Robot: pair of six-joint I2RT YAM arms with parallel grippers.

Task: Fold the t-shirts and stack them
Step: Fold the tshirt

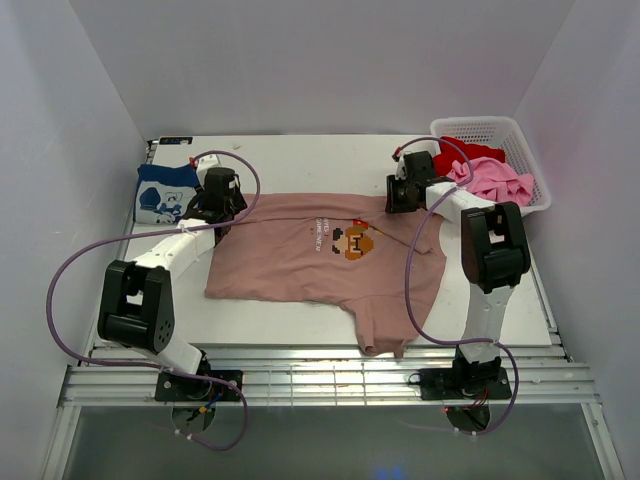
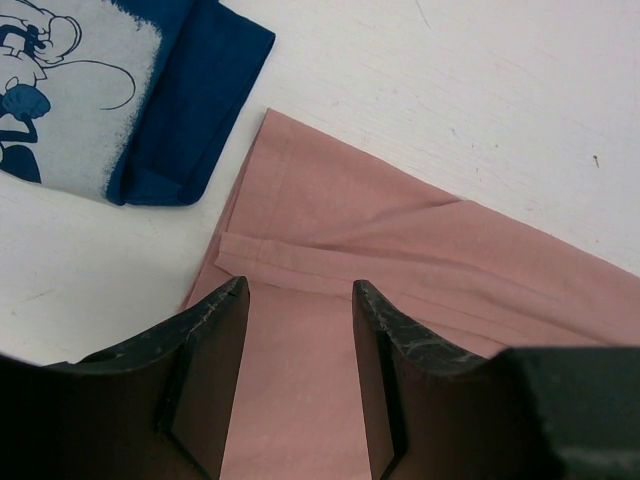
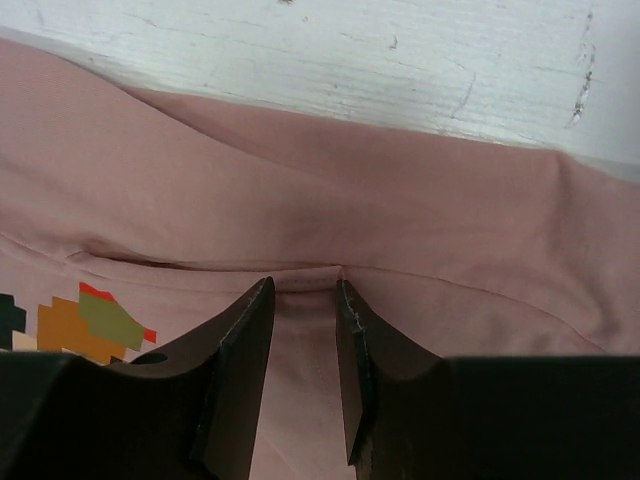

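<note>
Where the left jaws stand: we see them well above the far left corner of the pink-tan t-shirt (image 1: 300, 262), their fingers (image 2: 215, 360) set moderately wide apart.
Left jaws, hold: a strip of the cloth shows in the gap and the jaws are not closed on it; the tips hover above a narrow folded hem that runs across the tee.
Right jaws: we find them narrow, the fingers (image 3: 240, 360) close together at the far edge of the same tee, toward its right end.
Right jaws, hold: a small ridge of cloth sits between the tips and creases run out from it to both sides; we cannot tell whether it is pinched.
Print: the pixel-art print (image 1: 355, 240) lies just left of the right jaws in the wrist view, with small text beside it from above.
Pink-tan t-shirt: it lies spread on the table (image 1: 300, 160) between the two arms, one sleeve reaching toward the near edge.
Navy t-shirt (image 1: 165, 192): folded, white print up, it rests at the far left of the table near the left jaws; we see a thin strip of table between it and the pink-tan corner.
Basket (image 1: 480, 127): white, at the far right corner of the table.
Basket contents: a red t-shirt (image 1: 470, 150) and a bright pink t-shirt (image 1: 495, 180), heaped loosely.
</note>
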